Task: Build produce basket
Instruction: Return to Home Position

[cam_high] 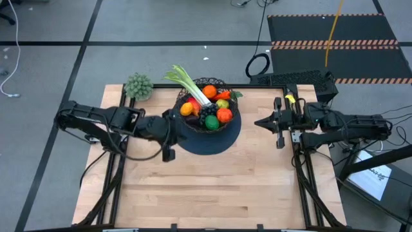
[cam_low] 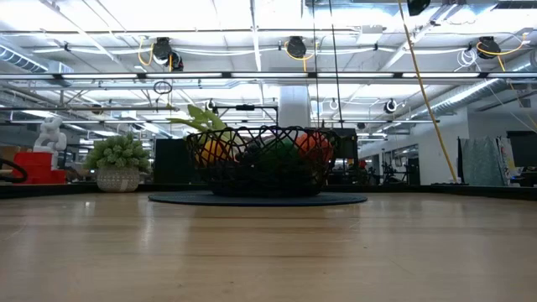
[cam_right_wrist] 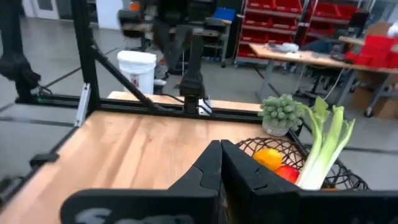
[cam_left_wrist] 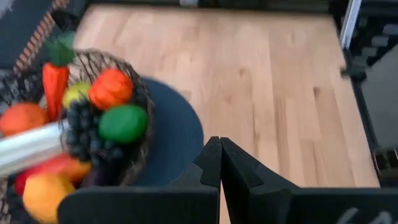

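Observation:
The black wire basket stands on a flat dark round mat at the table's far middle. It holds the produce: a leek sticking out over the rim, an orange, a carrot, dark grapes, a lime and a lemon. My left gripper is shut, with nothing between its fingers. It hangs above the mat's left edge, just left of the basket. My right gripper is shut too, level, to the right of the mat and pointing toward the basket.
A fuzzy grey-green clump in a small pot stands at the table's far left corner. Black frame rails run along the table's sides. The near half of the wooden table is bare wood.

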{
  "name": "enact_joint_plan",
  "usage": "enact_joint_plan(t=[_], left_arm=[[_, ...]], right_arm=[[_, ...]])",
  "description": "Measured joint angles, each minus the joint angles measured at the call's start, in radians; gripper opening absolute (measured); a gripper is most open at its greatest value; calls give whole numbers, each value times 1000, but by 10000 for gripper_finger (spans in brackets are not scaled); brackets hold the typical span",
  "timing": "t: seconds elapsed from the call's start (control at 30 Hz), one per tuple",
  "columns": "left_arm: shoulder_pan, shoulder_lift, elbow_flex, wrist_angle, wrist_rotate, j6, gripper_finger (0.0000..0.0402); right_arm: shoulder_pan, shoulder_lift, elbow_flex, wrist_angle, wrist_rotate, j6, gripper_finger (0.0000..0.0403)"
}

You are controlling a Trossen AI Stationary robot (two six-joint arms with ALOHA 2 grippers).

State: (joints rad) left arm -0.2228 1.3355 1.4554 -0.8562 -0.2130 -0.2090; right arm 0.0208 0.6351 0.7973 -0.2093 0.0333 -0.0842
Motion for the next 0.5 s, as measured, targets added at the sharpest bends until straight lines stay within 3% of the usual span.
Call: enact_joint_plan(t=[0.17, 0.3, 0.5], left_arm=[[105, -123, -194, 225, 94, 51, 1], [184, -243, -352, 338, 107, 57, 1], [258, -372, -494, 237, 99, 128, 14]], right_arm=[[0, -51, -137, 79, -2, -64, 0], [0, -77, -235, 153, -3, -59, 0], [-2, -109, -367, 263, 48, 6, 0]])
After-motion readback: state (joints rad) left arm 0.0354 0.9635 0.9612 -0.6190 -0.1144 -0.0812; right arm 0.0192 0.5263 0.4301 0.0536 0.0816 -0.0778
